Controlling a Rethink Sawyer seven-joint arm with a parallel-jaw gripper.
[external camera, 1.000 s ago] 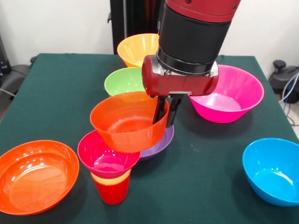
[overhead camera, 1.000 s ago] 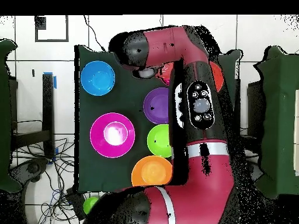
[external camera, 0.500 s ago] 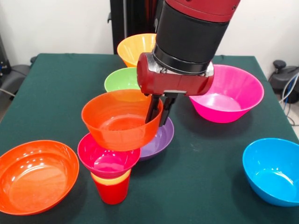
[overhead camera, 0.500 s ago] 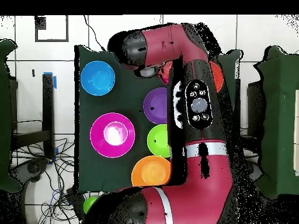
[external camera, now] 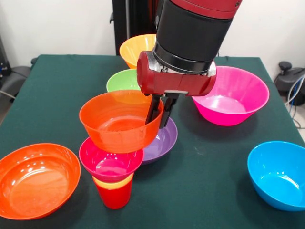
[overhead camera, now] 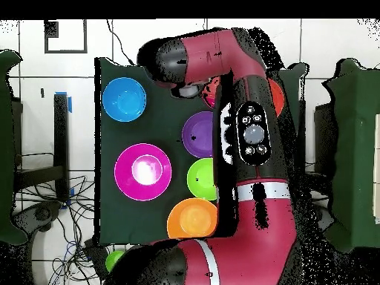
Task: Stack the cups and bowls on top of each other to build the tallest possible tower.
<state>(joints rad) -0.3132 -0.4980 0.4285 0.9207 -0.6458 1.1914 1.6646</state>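
Near the worktop's front edge, the end effector (external camera: 159,110) pinches the rim of an orange bowl (external camera: 119,120) carried tilted above the tower (external camera: 112,174). Released off-centre, it could tip the narrow red-cup base. The overhead view hides this under the arm (overhead camera: 249,141); only the front view shows it.

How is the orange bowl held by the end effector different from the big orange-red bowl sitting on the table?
The glossy orange plastic bowl is in the air above the stack, its rim clamped by the end effector; the wide orange-red plastic bowl rests on the table untouched. The orange bowl looks deeper and narrower, the orange-red one shallower and wider. The held bowl is tilted a little; the other sits level. Both are empty and open side up.
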